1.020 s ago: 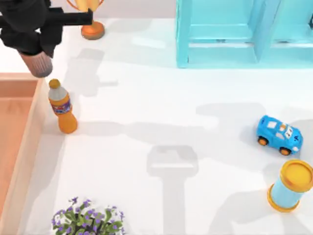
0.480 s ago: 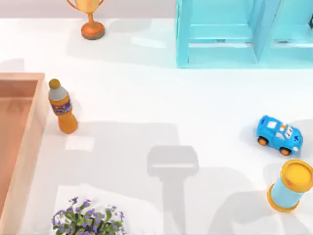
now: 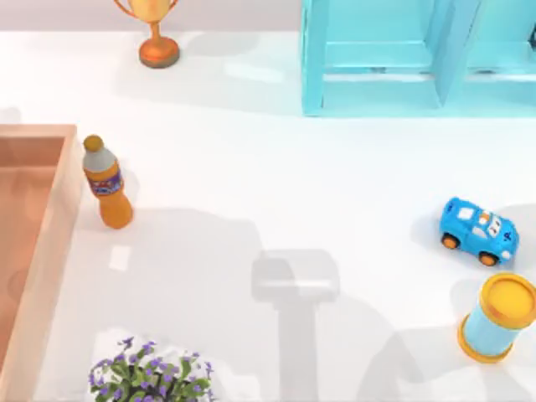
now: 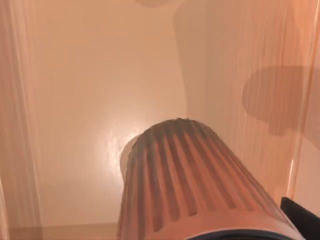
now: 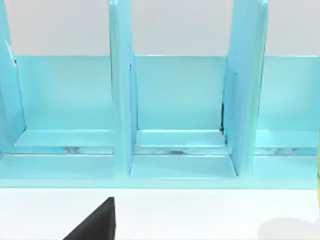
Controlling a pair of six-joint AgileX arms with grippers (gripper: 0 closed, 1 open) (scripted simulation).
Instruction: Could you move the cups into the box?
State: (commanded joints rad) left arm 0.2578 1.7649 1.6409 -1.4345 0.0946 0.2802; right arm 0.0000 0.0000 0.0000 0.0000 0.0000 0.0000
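The dark brown ribbed cup (image 4: 195, 185) looms close in the left wrist view, hanging above the floor of the box (image 4: 75, 90). My left gripper is shut on it, and one black fingertip (image 4: 302, 217) shows beside the cup's rim. The box (image 3: 52, 243) of pale peach-tan wood lies at the table's left edge in the top view. My right arm is parked facing the shelf unit, and a black piece of its gripper (image 5: 95, 225) shows in the right wrist view.
An orange bottle (image 3: 106, 184) stands just right of the box wall. A golden trophy (image 3: 157, 33) and turquoise shelf unit (image 3: 394, 59) are at the back. A blue toy car (image 3: 477, 231), a blue cylinder (image 3: 498, 318) and a flowering plant (image 3: 151, 373) sit nearer the front.
My left arm, with the brown cup in its gripper, has moved left out of the top view and over the box. Its shadow has slid off the table's back left.
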